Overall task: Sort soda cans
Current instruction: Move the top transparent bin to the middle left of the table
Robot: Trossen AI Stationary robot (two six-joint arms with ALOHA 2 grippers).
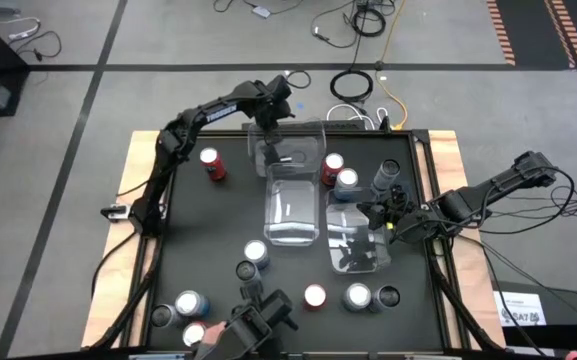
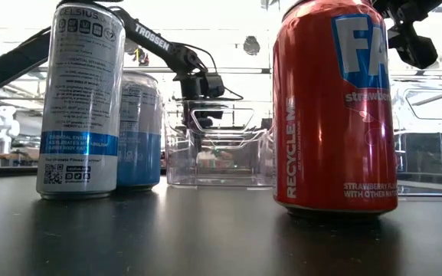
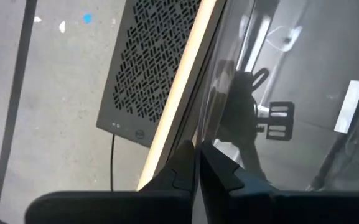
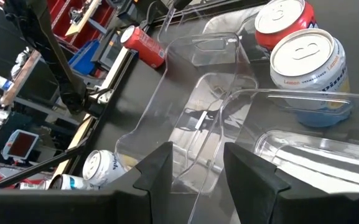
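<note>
Soda cans stand scattered on the black table: a red one [image 1: 211, 165] lies at the far left, a red [image 1: 332, 168] and a silver-blue one [image 1: 346, 182] stand by the clear bins, and several more [image 1: 314, 296] stand near the front edge. My left gripper [image 1: 271, 132] is shut on the far clear bin [image 1: 293, 150] at its far side. My right gripper [image 4: 198, 171] hovers open over the right bin [image 1: 356, 240]. A clear rim runs below the gap, and I cannot tell whether it touches a finger. My left gripper pinches the far bin's thin clear wall [image 3: 201, 127] between its two fingers [image 3: 219, 163] at the bin's far side. The fingers come steeply from above. The bin stands on the table with its bottom down.
A third clear bin [image 1: 294, 212] lies between the other two. In the low view a red can [image 2: 335, 107] and two silver-blue cans [image 2: 79, 100] stand close to the table's near edge. A perforated grey box [image 3: 151, 68] and cables lie on the floor beyond the far edge.
</note>
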